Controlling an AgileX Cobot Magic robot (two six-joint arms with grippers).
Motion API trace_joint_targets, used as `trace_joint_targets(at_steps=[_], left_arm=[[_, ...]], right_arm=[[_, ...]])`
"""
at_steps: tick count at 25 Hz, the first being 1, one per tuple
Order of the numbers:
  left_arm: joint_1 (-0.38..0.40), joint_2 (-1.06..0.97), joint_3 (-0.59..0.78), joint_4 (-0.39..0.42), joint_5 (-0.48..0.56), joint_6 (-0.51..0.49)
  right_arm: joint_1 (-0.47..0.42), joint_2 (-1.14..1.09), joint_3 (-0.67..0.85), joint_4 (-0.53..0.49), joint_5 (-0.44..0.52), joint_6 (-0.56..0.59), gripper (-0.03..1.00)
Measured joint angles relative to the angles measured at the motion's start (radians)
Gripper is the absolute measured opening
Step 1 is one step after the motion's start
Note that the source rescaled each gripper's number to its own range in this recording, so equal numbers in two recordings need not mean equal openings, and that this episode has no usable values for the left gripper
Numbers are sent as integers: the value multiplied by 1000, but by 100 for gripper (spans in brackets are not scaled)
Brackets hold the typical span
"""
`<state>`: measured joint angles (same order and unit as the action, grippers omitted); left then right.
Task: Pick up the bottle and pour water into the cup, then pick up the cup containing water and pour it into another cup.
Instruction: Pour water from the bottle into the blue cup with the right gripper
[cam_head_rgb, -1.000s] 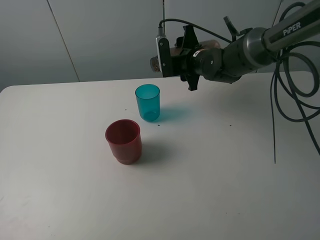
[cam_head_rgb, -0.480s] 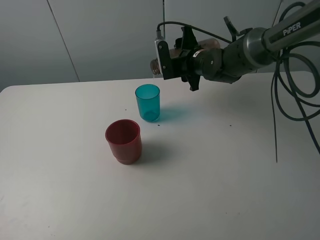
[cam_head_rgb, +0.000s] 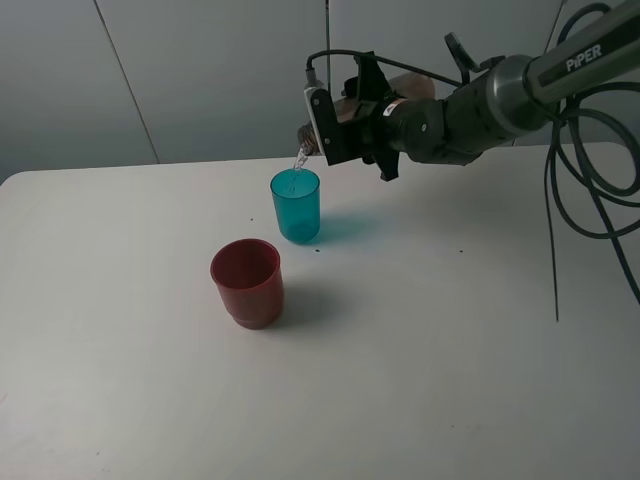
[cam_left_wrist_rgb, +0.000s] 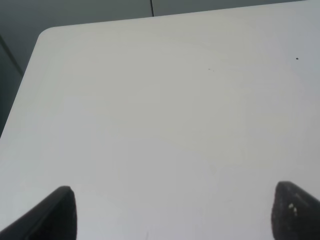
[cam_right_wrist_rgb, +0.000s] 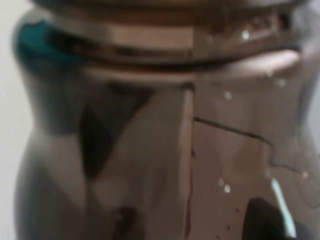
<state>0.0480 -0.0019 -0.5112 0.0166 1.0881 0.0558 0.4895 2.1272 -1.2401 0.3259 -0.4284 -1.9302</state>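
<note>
Right gripper (cam_head_rgb: 366, 115): clenched around the smoky-brown bottle (cam_right_wrist_rgb: 160, 125), which lies tipped almost level.
Pour: a thin thread of water (cam_head_rgb: 298, 160) drops from the bottle's mouth, out ahead of the fingers, into the teal cup (cam_head_rgb: 296, 205) standing just below it.
Doing it well: the tilt wants to be gentle and the mouth centred over the rim; a sharper tip risks a gush past the slim cup.
Red cup (cam_head_rgb: 247, 283): upright on the table (cam_head_rgb: 420, 350), beyond the teal cup from the gripper, apart from it.
Left gripper (cam_left_wrist_rgb: 172, 212): jaws spread, nothing between them, over bare tabletop.
</note>
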Motion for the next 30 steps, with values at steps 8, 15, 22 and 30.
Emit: trace_joint_targets(at_steps=[8, 15, 22, 30], left_arm=[[0, 0, 0, 0, 0, 0], [0, 0, 0, 0, 0, 0], [0, 0, 0, 0, 0, 0], [0, 0, 0, 0, 0, 0]], right_arm=[[0, 0, 0, -2, -1, 0, 0], [0, 0, 0, -9, -15, -53, 0], [0, 0, 0, -34, -44, -90, 0], [4, 0, 0, -54, -91, -111, 0]])
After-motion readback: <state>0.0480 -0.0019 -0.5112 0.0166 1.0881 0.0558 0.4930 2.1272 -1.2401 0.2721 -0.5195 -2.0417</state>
